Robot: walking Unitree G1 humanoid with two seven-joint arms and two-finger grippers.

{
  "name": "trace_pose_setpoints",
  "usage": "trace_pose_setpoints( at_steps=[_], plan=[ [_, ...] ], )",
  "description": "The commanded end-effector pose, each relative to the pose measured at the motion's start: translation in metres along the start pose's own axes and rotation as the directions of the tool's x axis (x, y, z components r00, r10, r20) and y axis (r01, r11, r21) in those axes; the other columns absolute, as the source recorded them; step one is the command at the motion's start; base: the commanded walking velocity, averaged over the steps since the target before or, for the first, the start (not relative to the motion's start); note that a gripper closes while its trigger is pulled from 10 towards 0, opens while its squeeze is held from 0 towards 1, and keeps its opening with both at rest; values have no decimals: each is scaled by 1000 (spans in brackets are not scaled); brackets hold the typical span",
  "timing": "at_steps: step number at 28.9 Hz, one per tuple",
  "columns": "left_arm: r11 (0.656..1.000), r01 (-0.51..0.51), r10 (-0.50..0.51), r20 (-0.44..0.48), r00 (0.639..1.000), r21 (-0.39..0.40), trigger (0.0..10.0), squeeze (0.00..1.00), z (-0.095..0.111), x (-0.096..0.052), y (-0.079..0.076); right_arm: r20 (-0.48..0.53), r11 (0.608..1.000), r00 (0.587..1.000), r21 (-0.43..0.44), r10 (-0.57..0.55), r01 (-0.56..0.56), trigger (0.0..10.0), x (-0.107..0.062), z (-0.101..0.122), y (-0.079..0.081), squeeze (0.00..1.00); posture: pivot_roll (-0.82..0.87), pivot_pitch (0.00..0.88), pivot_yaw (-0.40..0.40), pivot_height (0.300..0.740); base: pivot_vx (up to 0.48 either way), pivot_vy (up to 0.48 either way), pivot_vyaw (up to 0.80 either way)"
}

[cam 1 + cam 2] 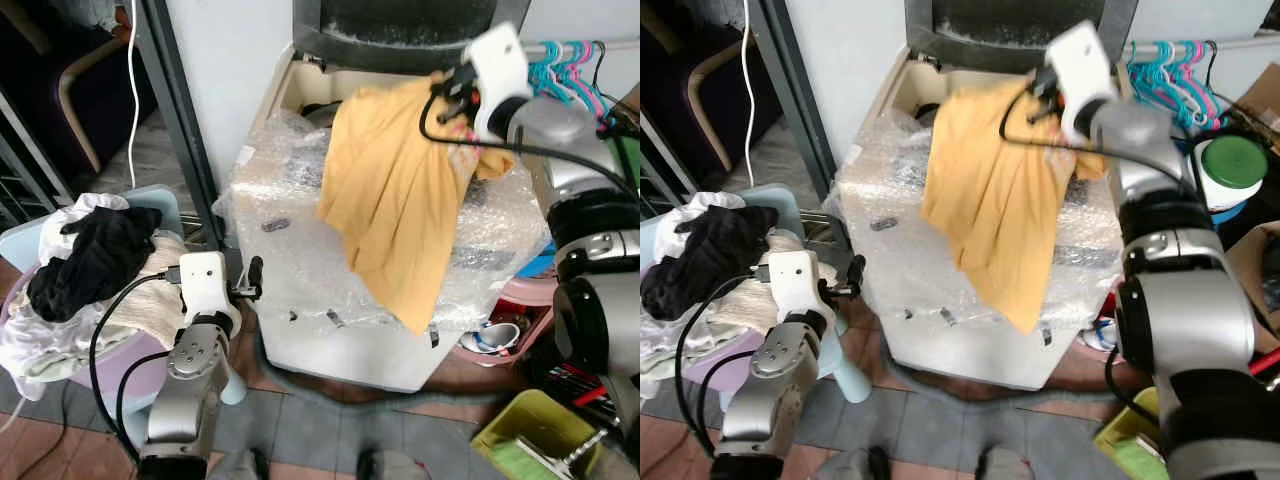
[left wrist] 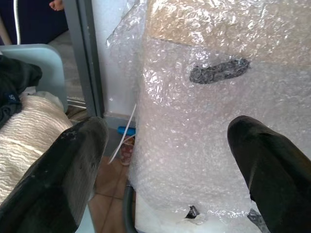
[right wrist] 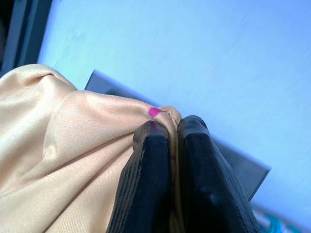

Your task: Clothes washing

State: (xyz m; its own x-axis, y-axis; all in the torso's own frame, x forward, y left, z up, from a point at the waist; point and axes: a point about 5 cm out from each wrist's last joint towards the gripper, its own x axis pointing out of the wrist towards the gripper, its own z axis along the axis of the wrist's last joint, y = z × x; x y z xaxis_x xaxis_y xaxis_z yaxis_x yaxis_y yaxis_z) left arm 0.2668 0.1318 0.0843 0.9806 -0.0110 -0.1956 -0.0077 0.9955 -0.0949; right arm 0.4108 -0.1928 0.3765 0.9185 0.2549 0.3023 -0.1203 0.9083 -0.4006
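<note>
The right claw (image 3: 172, 145) pinches an orange garment (image 1: 395, 190) tight between its closed fingers, holding it aloft above the bubble-wrapped washing machine (image 1: 300, 290), near the open tub (image 1: 310, 100) at the machine's back edge. The cloth hangs down across the machine's top toward its front right corner. The loading step looks to be in hand: the next move would call for carrying the garment back over the tub opening and letting go so the hanging tail follows in rather than draping outside. The left claw (image 2: 170, 160) waits empty, fingers spread, beside the machine's left front corner. A laundry basket (image 1: 150, 205) piled with clothes, a black garment (image 1: 95, 255) on top, sits left on the tiled floor (image 1: 330, 430); turquoise hangers (image 1: 565, 65) hang at right.
</note>
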Motion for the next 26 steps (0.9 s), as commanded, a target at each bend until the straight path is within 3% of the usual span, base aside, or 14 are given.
trace_pose_setpoints(
  at_steps=[1,5,6,7,10,11,12,13,14,21,26],
  plan=[
    [999,-33,34,9,999,-10,10000,0,0,1,2,64,989,988,38,-142,140,0,-3,8,-18,0,-37,0,-25,740,0,0,0],
    [999,-50,50,14,999,-13,10000,0,1,2,3,45,982,981,18,-191,190,78,-7,-4,-20,0,-39,0,-25,740,0,0,0],
    [999,-51,51,14,999,-14,10000,0,1,2,3,-14,987,988,-29,-157,156,10000,-10,-22,-12,506,-39,0,-25,740,0,0,0],
    [999,-44,44,13,999,-14,10000,0,0,2,2,-117,995,989,-53,-91,85,10000,-15,-50,0,1000,-44,0,-19,740,0,0,0],
    [999,-29,29,11,1000,-13,10000,0,0,3,0,-365,991,927,-63,86,-117,10000,-34,-109,29,1000,-54,0,-9,740,0,0,0],
    [999,-29,29,11,1000,-13,10000,0,0,3,0,-365,991,927,-63,86,-117,10000,-34,-109,29,1000,-54,0,-9,740,0,0,0],
    [1000,-24,24,11,1000,-11,10000,0,0,4,-1,-389,982,908,-45,153,-185,10000,-40,-120,38,1000,-57,0,-2,740,0,0,0],
    [1000,-17,17,12,1000,-6,10000,0,0,5,-2,-381,962,896,-48,230,-267,10000,-47,-128,46,1000,-59,0,0,740,0,0,0],
    [1000,-14,14,12,1000,-4,10000,0,0,5,-2,-361,959,899,-40,248,-280,10000,-48,-127,46,1000,-61,0,2,740,0,0,0],
    [1000,-14,14,12,1000,-7,10000,0,0,4,-2,-210,971,950,-13,230,-238,10000,-45,-111,41,1000,-67,0,9,740,0,0,0],
    [999,-30,30,8,1000,-15,10000,0,-2,2,0,-65,954,953,-40,295,-298,10000,-61,-110,65,1000,-60,0,0,740,0,0,0]
  ],
)
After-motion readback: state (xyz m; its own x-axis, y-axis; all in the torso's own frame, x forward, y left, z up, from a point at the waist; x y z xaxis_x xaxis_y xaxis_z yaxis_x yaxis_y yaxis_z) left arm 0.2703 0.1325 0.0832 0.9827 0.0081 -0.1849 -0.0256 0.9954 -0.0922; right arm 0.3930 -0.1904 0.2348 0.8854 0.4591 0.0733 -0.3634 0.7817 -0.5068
